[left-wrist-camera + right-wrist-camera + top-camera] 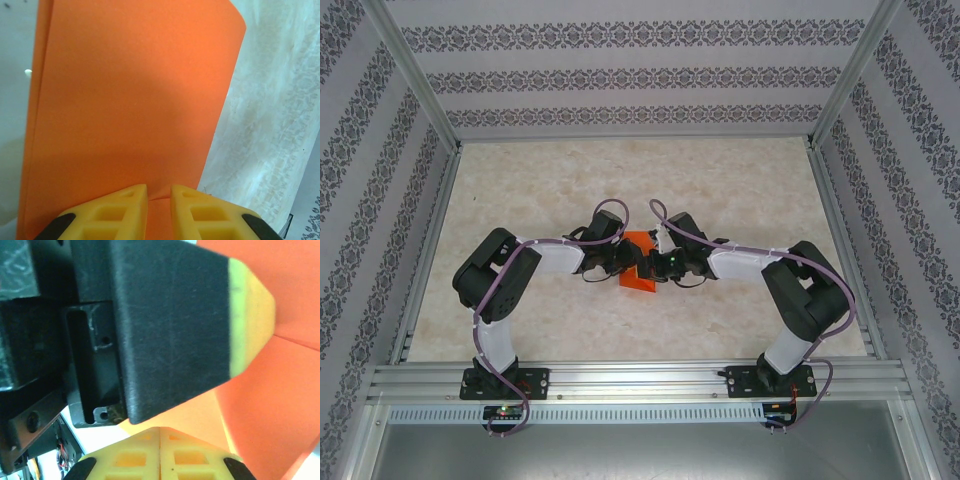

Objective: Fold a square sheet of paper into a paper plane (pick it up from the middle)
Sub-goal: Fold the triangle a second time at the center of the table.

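Observation:
The square sheet of paper is bright orange and folded, and it lies on the table's middle under my two grippers. In the left wrist view the paper shows as a tall panel with a second layer along its left edge. My left gripper is partly open at the paper's lower edge, where a crease runs into the narrow gap between the jaws. From the right, my right gripper meets the paper with its jaws pressed flush together. I cannot tell whether they nip an edge. A finger of the left gripper crosses close in front.
The marbled tabletop is ringed by aluminium rails and patterned walls. The left gripper and the right gripper nearly touch at the centre, with both elbows bent outward.

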